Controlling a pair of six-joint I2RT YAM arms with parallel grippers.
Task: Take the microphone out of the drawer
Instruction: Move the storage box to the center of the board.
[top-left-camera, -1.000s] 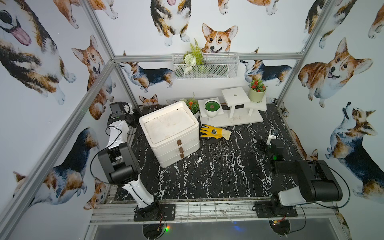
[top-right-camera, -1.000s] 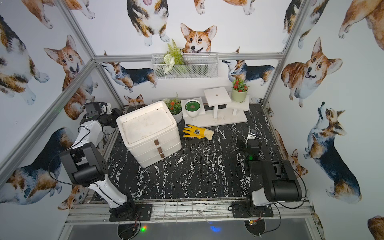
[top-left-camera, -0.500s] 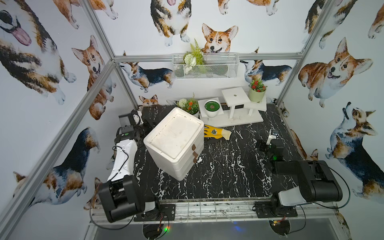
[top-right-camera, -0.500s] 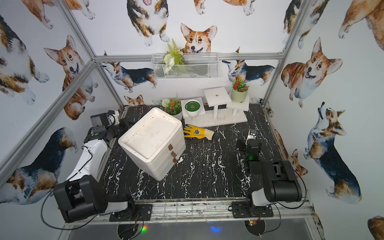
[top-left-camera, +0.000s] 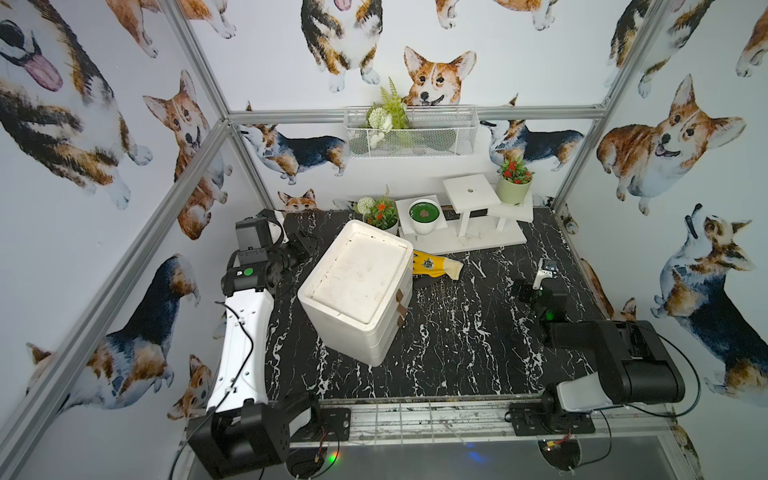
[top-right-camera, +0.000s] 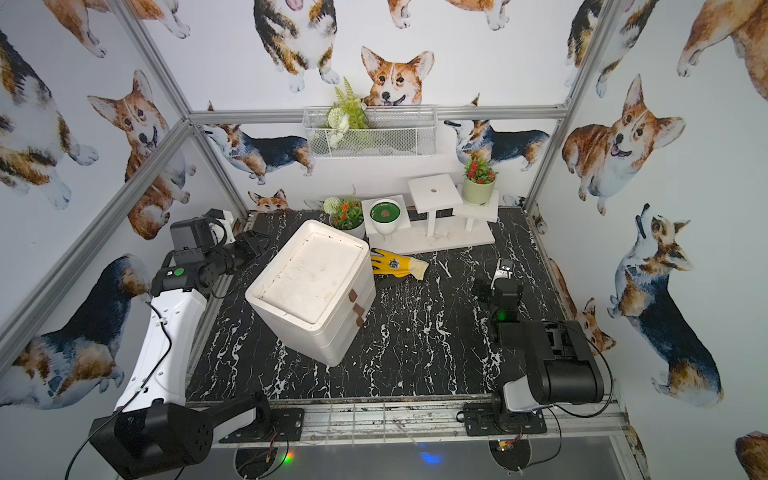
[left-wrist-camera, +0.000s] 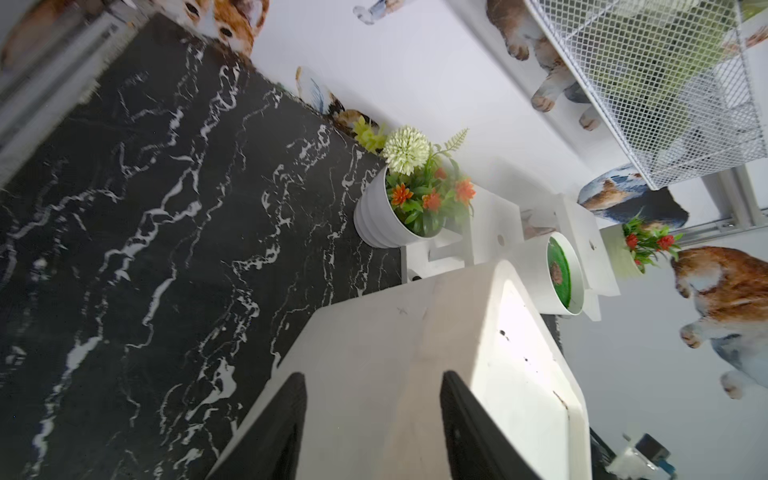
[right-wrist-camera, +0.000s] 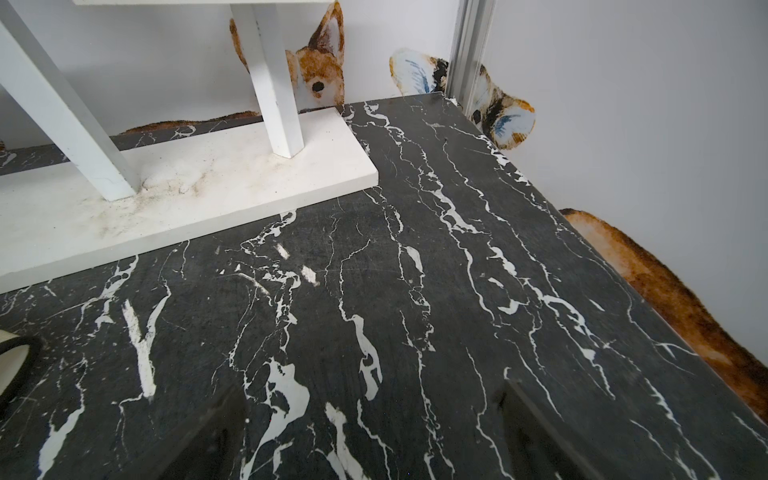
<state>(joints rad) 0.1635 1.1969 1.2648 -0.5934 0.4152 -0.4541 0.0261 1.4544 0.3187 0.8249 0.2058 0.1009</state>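
Currently the left gripper (left-wrist-camera: 372, 376) stands with its jaws parted. Its two black fingers (left-wrist-camera: 286, 415) show a clear gap in the left wrist view, and nothing is held between them. Through that gap the plain side wall of the white drawer unit (left-wrist-camera: 415, 374) is visible. In a top view the left gripper sits low at the far left of the marble tabletop (top-left-camera: 478, 340), close to the unit's side wall. Contact with the unit cannot be confirmed.

The right gripper (right-wrist-camera: 371, 388) is spread wide and empty. It hovers over bare marble at the right side of the tabletop, well apart from the unit.

The drawer unit stands on the left half of the tabletop, turned at an angle to the table edges. Its three brown pull tabs (top-left-camera: 401, 308) face toward the right arm's side. All three drawer fronts sit flush and closed. The microphone is not visible in any view, so its position cannot be told.

A yellow glove (top-left-camera: 432, 266) lies flat just beside the unit's far right corner. Behind it, a white stand (top-left-camera: 478, 241) runs along the back wall. A flower pot (top-left-camera: 380, 216) stands beside the stand's left end. A wire basket (top-left-camera: 411, 133) hangs on the back wall above.
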